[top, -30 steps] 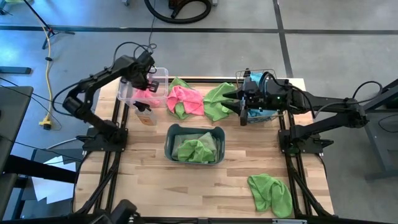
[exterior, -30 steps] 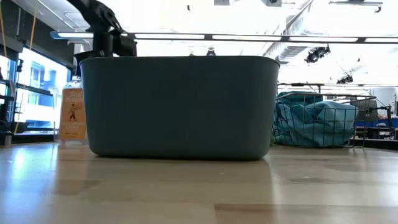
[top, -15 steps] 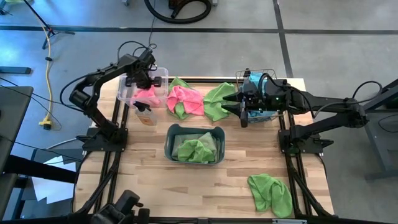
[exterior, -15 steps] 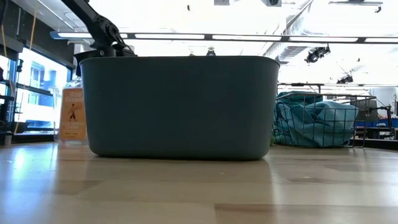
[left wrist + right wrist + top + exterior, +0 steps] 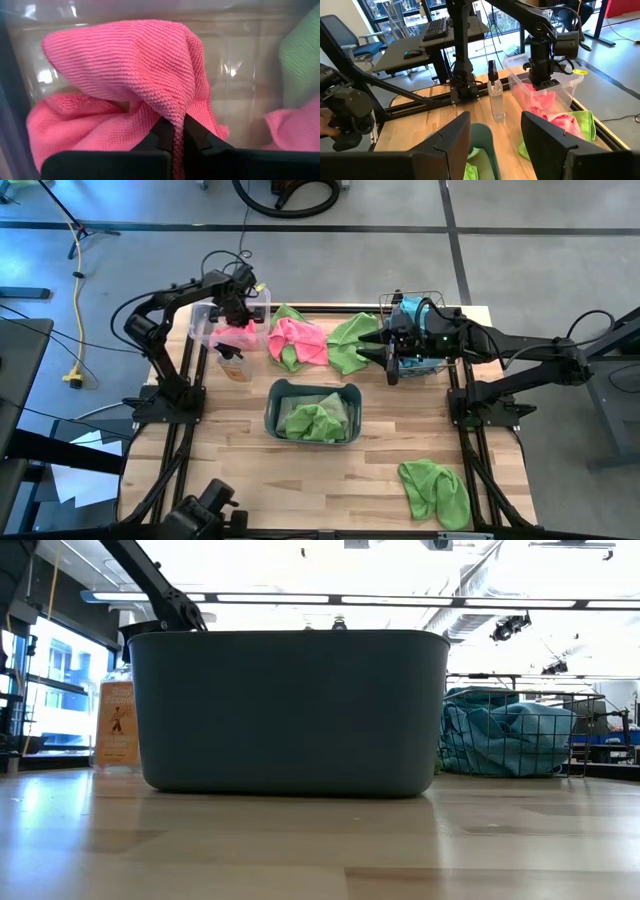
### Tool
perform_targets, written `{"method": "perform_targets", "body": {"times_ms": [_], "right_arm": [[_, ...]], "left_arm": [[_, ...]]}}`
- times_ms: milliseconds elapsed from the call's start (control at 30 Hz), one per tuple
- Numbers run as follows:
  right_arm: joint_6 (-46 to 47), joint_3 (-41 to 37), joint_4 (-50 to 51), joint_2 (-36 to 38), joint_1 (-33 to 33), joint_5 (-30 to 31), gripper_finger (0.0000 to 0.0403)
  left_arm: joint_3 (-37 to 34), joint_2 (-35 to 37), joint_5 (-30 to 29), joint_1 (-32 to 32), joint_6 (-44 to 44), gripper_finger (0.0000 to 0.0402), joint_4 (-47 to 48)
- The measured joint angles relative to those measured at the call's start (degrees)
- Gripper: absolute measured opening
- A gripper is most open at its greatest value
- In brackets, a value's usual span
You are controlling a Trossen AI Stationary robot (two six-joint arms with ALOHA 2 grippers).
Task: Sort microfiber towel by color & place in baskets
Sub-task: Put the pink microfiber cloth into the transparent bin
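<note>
- Left hand is being held pinched tight on a fold of a pink towel, which is draping down inside the clear plastic bin at the far left of the tabletop; more pink cloth is lying under it in the bin.
- Right hand is being held partly apart and is carrying nothing; it is hovering just beside the dark wire-mesh basket, which is holding teal cloth.
- Snagging is being judged the main risk: if the left fingers are lifted away before they are fully parted, the towel is likely to be dragged back out over the bin wall.
- Tipping is also being risked, since the bin looks light and the spray bottle is standing just beside it; a sideways pull could knock either.
- Another pink towel and a green towel are lying near the bin, overlapping at their edges, so a careless grasp could be taking both colours together.
- Green cloth is sitting in the grey-blue plastic tub, and one more green towel is waiting well apart at the near right.
</note>
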State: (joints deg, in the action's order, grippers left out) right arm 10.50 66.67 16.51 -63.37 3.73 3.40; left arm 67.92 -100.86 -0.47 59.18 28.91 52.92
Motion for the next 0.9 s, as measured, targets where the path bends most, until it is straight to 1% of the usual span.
{"method": "perform_targets", "body": {"times_ms": [233, 433, 600, 900], "right_arm": [[0.1, 0.0, 0.5, 0.0, 0.0, 0.0, 0.0174], [0.0, 0.0, 0.5, 0.0, 0.0, 0.0, 0.0174], [0.0, 0.0, 0.5, 0.0, 0.0, 0.0, 0.0174], [0.0, 0.0, 0.5, 0.0, 0.0, 0.0, 0.0174]], "left_arm": [[0.0, -1.7, 0.0, 0.0, -0.5, 0.0002, -0.9], [0.0, -1.7, 0.0, 0.0, -0.5, 0.002, -1.5], [0.0, -1.7, 0.0, 0.0, -0.6, 0.0052, -1.5], [0.0, -1.3, 0.3, 0.1, -1.7, 0.0128, -1.3]]}}
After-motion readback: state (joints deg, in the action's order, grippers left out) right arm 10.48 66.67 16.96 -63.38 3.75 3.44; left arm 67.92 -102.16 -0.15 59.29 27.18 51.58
